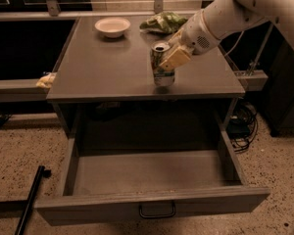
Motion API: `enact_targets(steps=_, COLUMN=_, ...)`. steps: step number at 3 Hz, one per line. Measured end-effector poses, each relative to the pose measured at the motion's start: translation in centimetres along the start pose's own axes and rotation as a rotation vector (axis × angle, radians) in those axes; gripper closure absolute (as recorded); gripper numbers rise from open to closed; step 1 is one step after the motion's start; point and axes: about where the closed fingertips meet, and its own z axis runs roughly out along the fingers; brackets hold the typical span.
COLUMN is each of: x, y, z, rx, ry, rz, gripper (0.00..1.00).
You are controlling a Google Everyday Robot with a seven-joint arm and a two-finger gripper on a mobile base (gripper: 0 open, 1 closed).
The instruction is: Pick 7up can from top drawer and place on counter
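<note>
Gripper (169, 58) shut on 7up can (161, 71), can btwn jaws, near counter (103, 67) front edge.

The tan gripper (163, 60), at the top middle, clasped the small silvery green-marked drink can (161, 78) and hid its right side. The frame's upper right edge cut off the big white arm (235, 9).

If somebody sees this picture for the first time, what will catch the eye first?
The white arm reaches in from the upper right, its gripper shut on the upright can over the counter, near its front edge. Below, the drawer stands pulled wide open with nothing visible inside. At the counter's back sit a white bowl and a green bag.
</note>
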Motion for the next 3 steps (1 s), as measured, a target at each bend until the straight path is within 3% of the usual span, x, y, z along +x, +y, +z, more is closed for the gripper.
enact_targets(steps=2, x=0.8, y=-3.9, z=2.4, rx=0.028, ry=-0.052, rz=0.029, gripper=1.00)
enact_targets(steps=3, x=0.8, y=-3.9, z=2.5, rx=0.028, ry=-0.053, rz=0.030, gripper=0.83)
